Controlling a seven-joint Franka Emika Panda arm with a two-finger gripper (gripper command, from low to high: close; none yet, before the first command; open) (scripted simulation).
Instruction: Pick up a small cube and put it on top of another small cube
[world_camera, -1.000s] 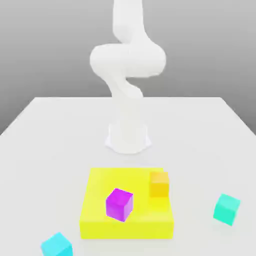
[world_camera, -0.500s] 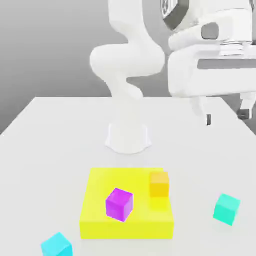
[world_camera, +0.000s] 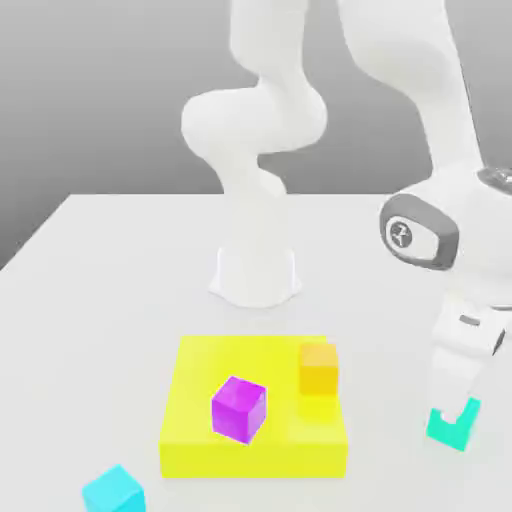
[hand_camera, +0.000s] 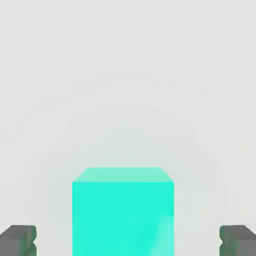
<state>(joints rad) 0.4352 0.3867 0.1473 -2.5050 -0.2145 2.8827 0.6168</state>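
the gripper (hand_camera: 128, 241) is spread wide, its fingertips (hand_camera: 18, 239) standing clear on either side of the teal cube (hand_camera: 123, 210), which sits on the white table (world_camera: 120, 260) to the exterior view's right of the yellow block (world_camera: 200, 400). if it closes off-centre, a finger could nudge the cube askew. the cyan cube (world_camera: 113, 491) waits near the block's front left corner. half a second ago the hand hung high above; now it has dropped onto the teal cube.

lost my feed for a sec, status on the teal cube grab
Pincer open, fingers either side of teal-green cube, not touching. Cube on white table. Cyan-blue cube waiting by yellow block. Nothing in the way.
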